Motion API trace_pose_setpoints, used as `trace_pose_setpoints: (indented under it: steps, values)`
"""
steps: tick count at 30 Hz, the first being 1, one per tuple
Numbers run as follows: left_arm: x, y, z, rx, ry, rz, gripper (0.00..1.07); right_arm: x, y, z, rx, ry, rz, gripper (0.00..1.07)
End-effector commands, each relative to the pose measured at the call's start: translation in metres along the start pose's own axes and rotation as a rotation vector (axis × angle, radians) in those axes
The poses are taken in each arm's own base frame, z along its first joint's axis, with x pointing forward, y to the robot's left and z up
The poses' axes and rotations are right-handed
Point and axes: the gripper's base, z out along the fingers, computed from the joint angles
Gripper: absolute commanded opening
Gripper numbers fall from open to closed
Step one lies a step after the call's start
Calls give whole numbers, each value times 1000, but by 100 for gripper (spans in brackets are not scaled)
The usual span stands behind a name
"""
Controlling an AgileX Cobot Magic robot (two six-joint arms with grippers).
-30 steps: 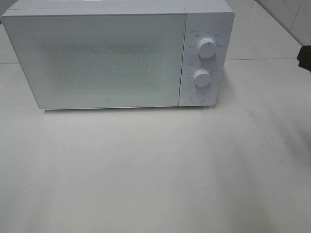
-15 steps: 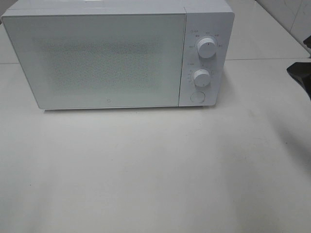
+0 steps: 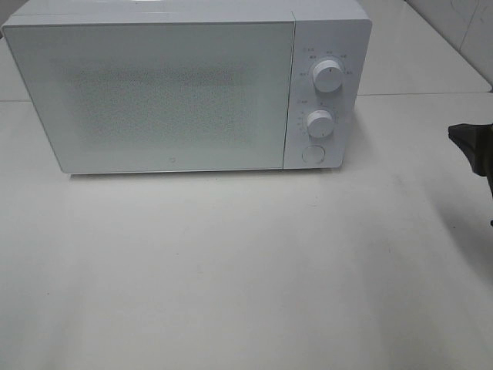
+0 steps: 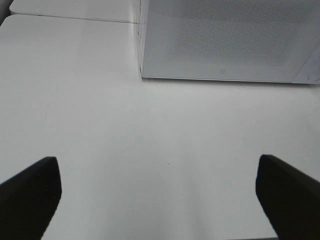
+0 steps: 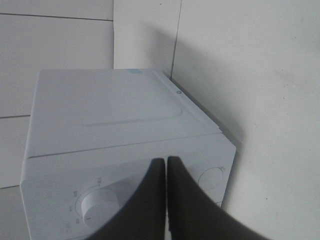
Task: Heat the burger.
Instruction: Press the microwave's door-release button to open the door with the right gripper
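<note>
White boxy microwave (image 3: 189, 86) with speckled door (image 3: 154, 100); left fingers (image 4: 30, 195) spread, right fingers (image 5: 150, 200) pressed together.

**Flat, cool light; low contrast**

Exterior view: soft, diffuse light from above. White microwave (image 3: 185, 85) on white desk (image 3: 231, 270), so edges are weak. Thin shadow under its front edge, faint wide shadows at lower right. Door (image 3: 154, 100) mesh looks speckly. Wrist views: left claw (image 4: 157, 162) and right claw (image 5: 166, 160) are black, soft-edged shapes w/o surface detail. Slight grey-blue cast throughout.
</note>
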Motion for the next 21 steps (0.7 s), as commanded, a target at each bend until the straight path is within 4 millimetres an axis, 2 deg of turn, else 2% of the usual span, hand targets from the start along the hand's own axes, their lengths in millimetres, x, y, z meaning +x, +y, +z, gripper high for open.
trace_pose_setpoints:
  steps: [1,16,19,21]
  values:
    - [0,0,-2,0,-24,-10,98,2,2,0,-10,-22,37,0]
    - [0,0,-2,0,-24,-10,98,29,6,-4,-16,-82,16,0]
    - [0,0,-2,0,-24,-10,98,35,3,-1,-13,-71,9,0]
    - [0,0,-2,0,-24,-10,98,45,-7,5,29,-48,22,0]
